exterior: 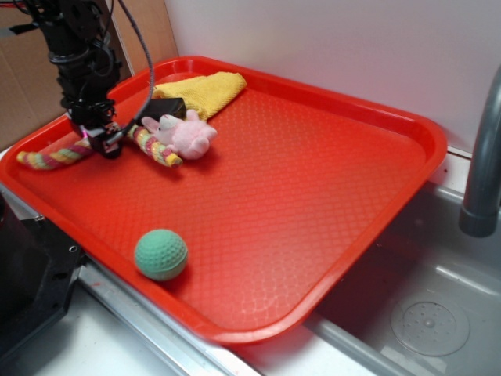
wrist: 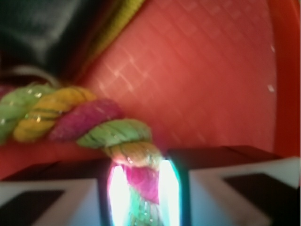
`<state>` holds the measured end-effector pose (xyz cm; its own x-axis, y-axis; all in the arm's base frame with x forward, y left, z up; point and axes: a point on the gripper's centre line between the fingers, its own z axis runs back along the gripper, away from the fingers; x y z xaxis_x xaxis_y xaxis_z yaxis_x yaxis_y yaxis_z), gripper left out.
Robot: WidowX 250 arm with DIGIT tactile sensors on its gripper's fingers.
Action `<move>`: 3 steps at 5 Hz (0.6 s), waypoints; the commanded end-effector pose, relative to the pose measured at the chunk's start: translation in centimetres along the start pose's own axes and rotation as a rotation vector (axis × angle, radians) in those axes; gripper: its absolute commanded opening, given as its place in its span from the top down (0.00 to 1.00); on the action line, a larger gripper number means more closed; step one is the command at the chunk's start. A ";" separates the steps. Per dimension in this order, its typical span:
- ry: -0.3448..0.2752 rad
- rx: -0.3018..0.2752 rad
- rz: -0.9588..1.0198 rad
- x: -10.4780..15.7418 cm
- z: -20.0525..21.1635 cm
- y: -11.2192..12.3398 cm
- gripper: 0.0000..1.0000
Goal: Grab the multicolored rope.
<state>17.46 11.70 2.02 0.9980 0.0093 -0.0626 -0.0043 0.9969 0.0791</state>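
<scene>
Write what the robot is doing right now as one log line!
step: grasp | gripper: shut on multicolored rope near its middle | rope: lying on red tray | nearby: pink plush animal, green ball

I work at a kitchen-style sink station: a red tray rests over a metal sink, beside a grey faucet.

The black jointed robot arm reaches down from the upper left, its wrist pointing almost straight down. Its black hand sits low at the far left, fingers pointing downward. In the wrist view the two fingers stand close together, pinched on the thick twisted pink, yellow and green rope between their pads.
</scene>
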 end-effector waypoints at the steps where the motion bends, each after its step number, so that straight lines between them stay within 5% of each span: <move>1: 0.000 0.091 0.222 -1.3 9.9 -0.4 1.00; 3: -0.100 0.009 0.249 -2.1 18.4 -5.0 1.00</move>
<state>16.33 5.06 18.88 0.9696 0.2443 0.0163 -0.2448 0.9657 0.0868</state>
